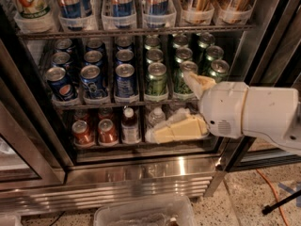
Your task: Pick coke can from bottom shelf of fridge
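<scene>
The fridge (141, 173) stands open in front of me. On its bottom shelf (141, 147) the red coke cans sit at the left, the two front ones side by side (83, 132) (107, 131) and more behind them. To their right stand a dark bottle with a white cap (130, 126) and a clear water bottle (155, 117). My gripper (168, 105) reaches in from the right on a white arm. Its cream fingers are spread open: the lower one (178, 128) lies in front of the water bottles, the upper one (198, 83) in front of the green cans. It holds nothing and is right of the coke cans.
The middle shelf holds blue Pepsi cans (94, 81) on the left and green cans (156, 79) on the right. The top shelf holds tall cans in clear lanes (121, 4). A clear plastic bin (143, 213) sits on the floor below. An orange cable (273, 192) lies at the right.
</scene>
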`<control>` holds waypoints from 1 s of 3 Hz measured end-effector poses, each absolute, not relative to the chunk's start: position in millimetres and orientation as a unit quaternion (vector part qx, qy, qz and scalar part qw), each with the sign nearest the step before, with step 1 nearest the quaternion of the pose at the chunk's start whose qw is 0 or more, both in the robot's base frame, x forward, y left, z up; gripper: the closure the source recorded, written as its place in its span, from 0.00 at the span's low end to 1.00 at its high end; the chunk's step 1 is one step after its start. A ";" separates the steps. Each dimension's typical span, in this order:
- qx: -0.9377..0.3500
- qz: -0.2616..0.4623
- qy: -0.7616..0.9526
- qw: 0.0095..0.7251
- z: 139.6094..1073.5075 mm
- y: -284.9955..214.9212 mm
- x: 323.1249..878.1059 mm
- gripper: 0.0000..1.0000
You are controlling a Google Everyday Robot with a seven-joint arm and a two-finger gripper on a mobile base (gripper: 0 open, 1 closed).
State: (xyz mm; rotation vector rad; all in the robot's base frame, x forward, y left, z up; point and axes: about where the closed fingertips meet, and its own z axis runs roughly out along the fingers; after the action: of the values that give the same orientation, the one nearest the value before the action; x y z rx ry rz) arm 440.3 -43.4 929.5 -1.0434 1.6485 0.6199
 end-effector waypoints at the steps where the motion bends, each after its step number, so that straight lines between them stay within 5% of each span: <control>1: -0.434 0.259 0.686 0.523 930.0 -41.5 439.4 0.00; 3: -0.337 0.275 0.676 0.595 897.0 -36.0 458.0 0.00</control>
State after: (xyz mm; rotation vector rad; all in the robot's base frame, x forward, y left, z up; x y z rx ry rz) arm 458.0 -36.0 897.0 -0.7837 1.5693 0.6393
